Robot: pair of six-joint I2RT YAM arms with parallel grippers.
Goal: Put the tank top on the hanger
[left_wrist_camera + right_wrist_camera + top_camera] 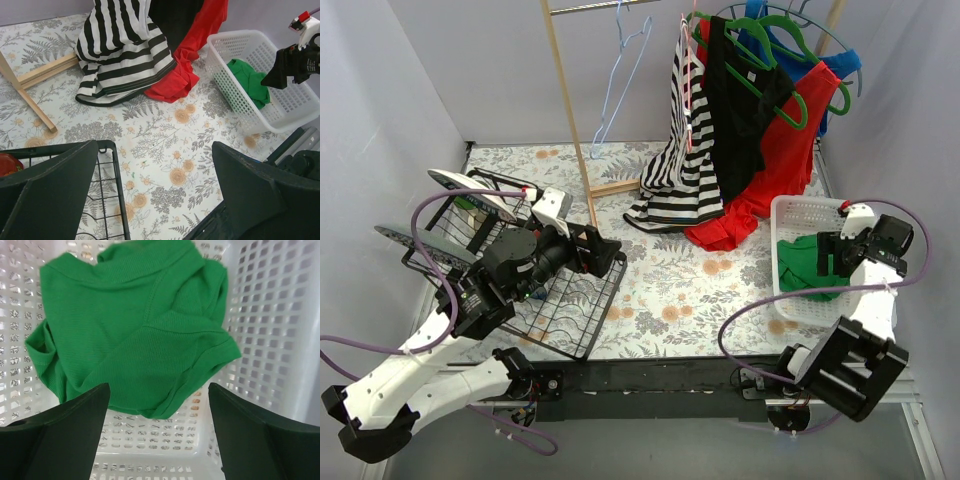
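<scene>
The bright green tank top (805, 266) lies crumpled in a white plastic basket (790, 212) at the right; it also shows in the right wrist view (130, 325) and the left wrist view (250, 80). My right gripper (157, 410) is open, hanging just above the tank top's near edge inside the basket, touching nothing. The light-blue wire hanger (620, 75) hangs on the rail at the back, left of the clothes. My left gripper (155, 190) is open and empty, over the table by a black wire rack (570, 310).
A black-and-white striped top (680, 170) and a red garment (770, 170) hang on a pink and a green hanger respectively at the back and drape onto the table. A wooden rack post (570, 110) stands behind the black wire rack. Grey walls close in both sides.
</scene>
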